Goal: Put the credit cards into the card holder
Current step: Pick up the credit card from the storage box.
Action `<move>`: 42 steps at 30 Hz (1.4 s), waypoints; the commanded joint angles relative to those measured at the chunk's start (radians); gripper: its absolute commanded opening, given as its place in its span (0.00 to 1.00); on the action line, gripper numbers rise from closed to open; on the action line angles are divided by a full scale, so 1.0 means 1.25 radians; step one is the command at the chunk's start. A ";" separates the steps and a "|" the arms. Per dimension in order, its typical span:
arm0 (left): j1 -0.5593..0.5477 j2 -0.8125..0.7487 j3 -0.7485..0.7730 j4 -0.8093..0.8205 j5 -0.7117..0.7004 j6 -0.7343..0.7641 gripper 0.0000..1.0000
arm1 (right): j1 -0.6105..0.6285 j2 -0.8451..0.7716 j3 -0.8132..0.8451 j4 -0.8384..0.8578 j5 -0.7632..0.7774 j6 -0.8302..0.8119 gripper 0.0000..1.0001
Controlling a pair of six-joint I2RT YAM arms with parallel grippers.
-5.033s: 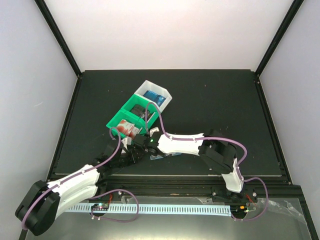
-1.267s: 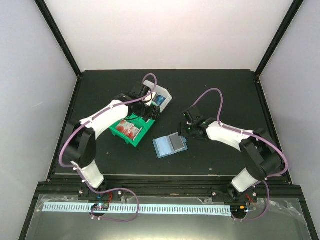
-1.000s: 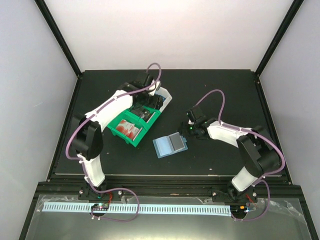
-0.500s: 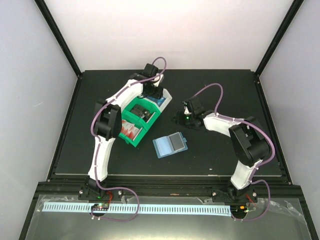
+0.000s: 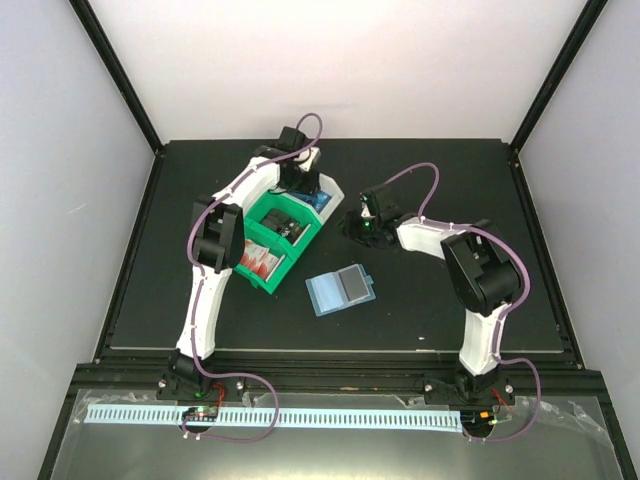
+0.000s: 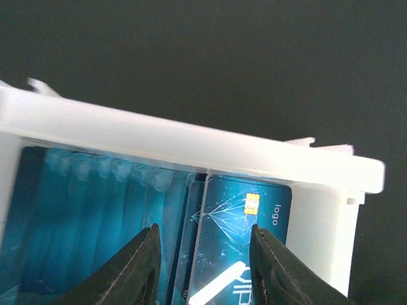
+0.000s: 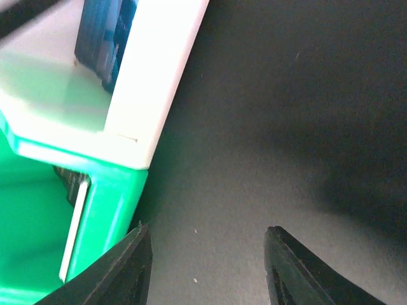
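The left gripper (image 6: 202, 236) is hanging over the bin (image 6: 191, 143), jaws apart astride the upright blue cards (image 6: 245, 222), probably to pinch one out. The right gripper (image 7: 206, 254), parted and empty, is hovering beside the bin, perhaps to steady it. The holder (image 5: 340, 290) is lying open, well apart from both.

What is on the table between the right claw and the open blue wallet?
Nothing: the overhead view shows only bare black table between the right gripper and the card holder.
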 commanded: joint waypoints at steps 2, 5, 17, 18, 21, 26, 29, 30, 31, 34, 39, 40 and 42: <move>0.002 0.049 0.040 -0.007 0.066 0.003 0.40 | -0.025 0.034 0.039 0.107 0.002 0.095 0.50; 0.003 0.060 0.044 -0.010 0.063 -0.005 0.41 | -0.034 0.075 0.079 0.121 0.001 0.126 0.54; 0.002 0.083 0.048 -0.062 0.032 0.040 0.40 | -0.050 0.198 0.245 0.095 0.009 0.107 0.63; 0.003 0.083 0.048 -0.066 0.024 0.047 0.39 | -0.050 0.208 0.259 0.088 0.008 0.101 0.63; 0.002 0.086 0.049 -0.080 0.000 0.070 0.36 | -0.050 0.244 0.305 0.047 0.019 0.083 0.62; 0.002 0.086 0.047 -0.111 -0.019 0.097 0.27 | -0.050 0.292 0.356 -0.003 0.026 0.061 0.56; 0.002 0.080 0.047 -0.133 -0.017 0.109 0.25 | -0.047 0.294 0.344 0.008 0.012 0.064 0.56; 0.002 0.079 0.047 -0.140 -0.017 0.114 0.25 | -0.046 0.292 0.335 0.012 0.009 0.064 0.55; 0.002 0.077 0.048 -0.146 -0.018 0.118 0.25 | -0.043 0.289 0.330 0.015 0.006 0.065 0.56; 0.003 0.074 0.048 -0.159 -0.051 0.129 0.21 | -0.034 0.284 0.314 0.017 0.001 0.069 0.55; 0.011 0.063 0.048 -0.164 -0.063 0.135 0.03 | -0.028 0.272 0.289 0.018 0.007 0.075 0.55; 0.011 0.059 0.049 -0.164 -0.058 0.136 0.02 | -0.027 0.271 0.285 0.017 0.010 0.074 0.55; 0.013 0.047 0.049 -0.161 -0.036 0.138 0.01 | -0.028 0.268 0.280 0.016 0.012 0.073 0.55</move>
